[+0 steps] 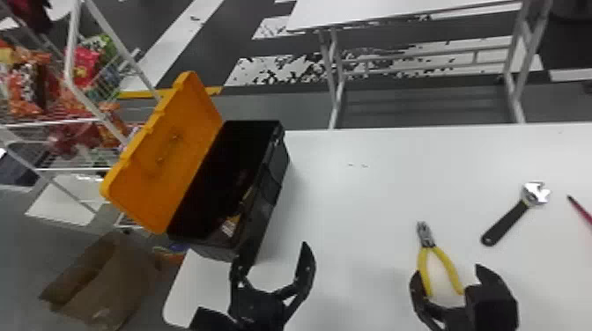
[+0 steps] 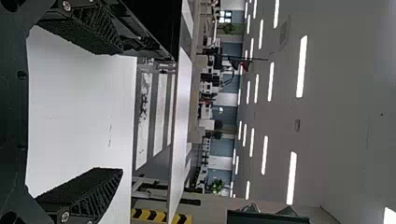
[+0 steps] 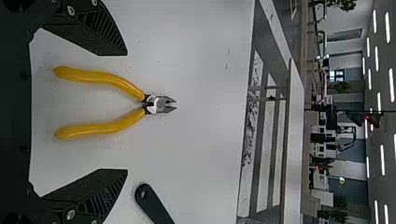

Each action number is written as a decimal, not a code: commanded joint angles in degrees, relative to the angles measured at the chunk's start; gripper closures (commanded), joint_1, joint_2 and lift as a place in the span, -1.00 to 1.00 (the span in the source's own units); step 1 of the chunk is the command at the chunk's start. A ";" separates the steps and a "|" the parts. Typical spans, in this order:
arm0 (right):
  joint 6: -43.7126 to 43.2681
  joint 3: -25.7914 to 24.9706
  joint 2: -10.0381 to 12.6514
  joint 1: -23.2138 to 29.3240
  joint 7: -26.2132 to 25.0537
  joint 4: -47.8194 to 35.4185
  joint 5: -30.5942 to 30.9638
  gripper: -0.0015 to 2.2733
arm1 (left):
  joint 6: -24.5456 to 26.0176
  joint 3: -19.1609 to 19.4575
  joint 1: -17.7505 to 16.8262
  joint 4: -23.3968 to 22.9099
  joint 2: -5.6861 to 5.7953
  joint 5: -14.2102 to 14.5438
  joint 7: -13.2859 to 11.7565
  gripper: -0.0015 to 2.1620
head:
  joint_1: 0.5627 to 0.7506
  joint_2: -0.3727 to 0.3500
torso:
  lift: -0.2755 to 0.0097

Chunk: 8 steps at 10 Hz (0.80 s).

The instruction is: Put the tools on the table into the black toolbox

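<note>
Some items (image 1: 230, 225) already in toolbox (image 1: 276, 163); pliers (image 1: 426, 237), wrench (image 1: 506, 223), red tool (image 1: 582, 212) left on surface (image 1: 374, 193). Left gripper (image 1: 272, 257), right gripper (image 3: 126, 112): fingers apart, nothing clamped.

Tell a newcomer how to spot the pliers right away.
On the white table, right of the black toolbox, the pliers lie between the open fingers of the right gripper. Two splayed yellow handles set them apart from the black-handled wrench nearby.
</note>
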 commanded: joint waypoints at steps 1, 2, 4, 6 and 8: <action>0.66 0.25 0.53 -1.38 -0.02 1.52 -0.05 -0.90 | 0.65 -0.24 -0.26 0.24 0.16 0.03 0.00 -0.91 | 0.41 1.00 | 0.41; 0.66 0.25 0.58 -2.00 -0.02 2.22 -0.05 -0.90 | 0.83 -0.42 -0.26 0.33 0.33 0.03 -0.18 -0.91 | 0.41 1.00 | 0.41; 1.01 0.16 0.58 -3.05 -0.10 3.80 -0.13 -0.90 | 1.88 -0.68 -0.43 0.33 0.60 0.03 -0.27 -0.91 | 0.41 1.00 | 0.41; 1.01 0.16 0.58 -3.85 -0.02 5.12 -0.40 -0.90 | 2.59 -1.30 -0.87 0.33 1.04 0.03 -0.27 -0.91 | 0.41 1.00 | 0.41; 1.19 0.16 0.58 -4.46 -0.02 6.09 -0.48 -0.90 | 2.76 -1.38 -0.87 0.33 1.12 0.03 -0.27 -0.91 | 0.41 1.00 | 0.41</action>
